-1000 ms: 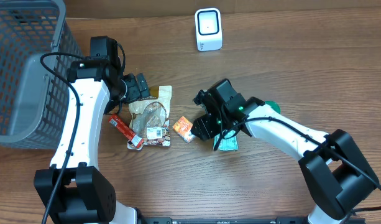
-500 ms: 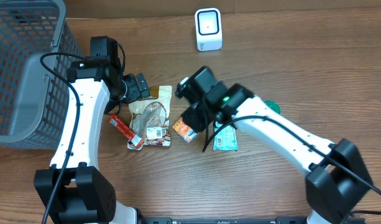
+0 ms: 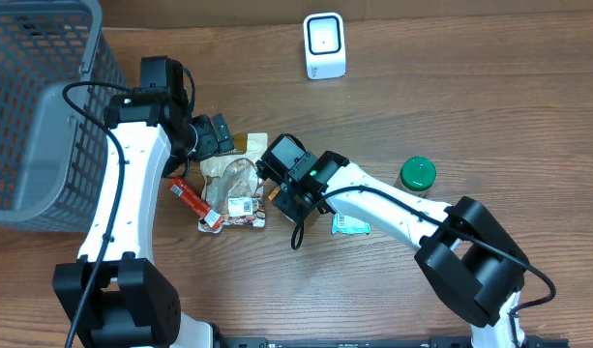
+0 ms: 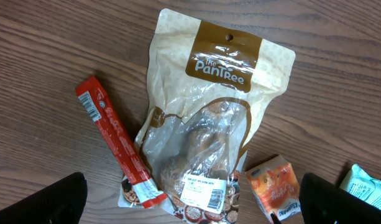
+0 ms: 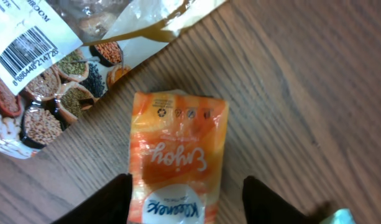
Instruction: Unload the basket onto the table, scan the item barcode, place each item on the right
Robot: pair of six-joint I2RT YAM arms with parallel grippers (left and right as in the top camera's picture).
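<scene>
Overhead: the scanner (image 3: 324,45) stands at 12 o'clock on the table (image 3: 489,106), and the basket (image 3: 35,116) fills the 9 to 10 o'clock side. Near the middle lies a pouch (image 3: 236,182), with a red stick (image 3: 193,204) at its 8 o'clock. The left gripper (image 3: 214,135) hangs at the pouch's 11 o'clock, fingers spread wide and holding nothing. The right gripper (image 3: 284,201) sits low at the pouch's 3 o'clock, over the orange pack (image 3: 275,193), which it mostly hides. A teal packet (image 3: 349,224) lies at the pack's 4 o'clock. A green lid (image 3: 417,174) is well apart at 3 o'clock.

Left wrist: the pouch (image 4: 206,124) lies flat between the spread fingers (image 4: 47,202). The red stick (image 4: 119,149) is just beside it at 8 o'clock, and the orange pack (image 4: 274,193) lies at 5 o'clock.

Right wrist: the orange pack (image 5: 178,155) lies flat on the wood, its print upside down in this view. The pouch's barcode label (image 5: 35,53) is at 10 o'clock. The two fingers (image 5: 106,202) stand parted on either side of the pack's near end. There is a clear gap on the 3 o'clock side. Whether the 9 o'clock finger touches the pack cannot be told.
</scene>
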